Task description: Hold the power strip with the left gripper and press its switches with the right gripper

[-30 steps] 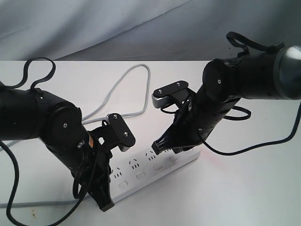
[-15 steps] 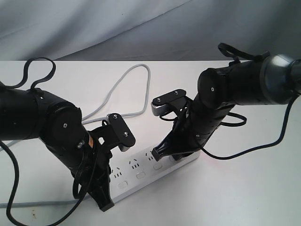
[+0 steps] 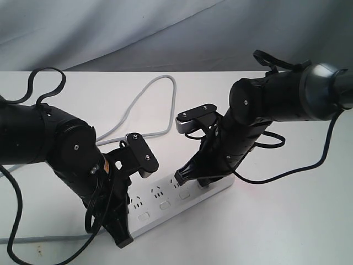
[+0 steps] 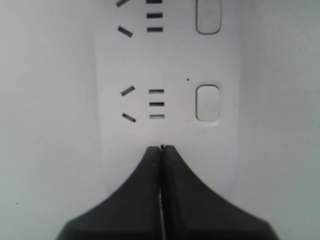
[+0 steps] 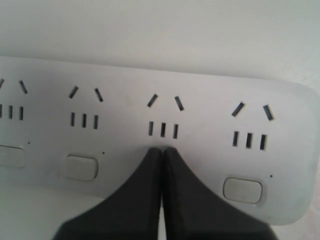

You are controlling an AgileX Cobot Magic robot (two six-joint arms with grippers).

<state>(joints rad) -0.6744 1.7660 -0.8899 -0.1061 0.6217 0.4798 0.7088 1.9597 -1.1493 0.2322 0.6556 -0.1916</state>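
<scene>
1. The strip [image 3: 160, 197] lies flat on the white table [image 3: 287, 221], slanting between the two arms. Its grey cable [image 3: 165, 80] loops away behind.
2. The left gripper [image 4: 161, 150] has its fingers pressed together with nothing between them, tips at the strip's end just past the last outlet.
3. The right gripper [image 5: 162, 151] is likewise closed on nothing. Its tips sit just under an outlet's slots, covering one of the switches [image 5: 242, 190]; those on either side show.

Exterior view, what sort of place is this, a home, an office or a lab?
Probably a robot lab bench: a plain white table, a grey cloth backdrop, and two black arms whose left gripper and right gripper are down at a power strip.
</scene>
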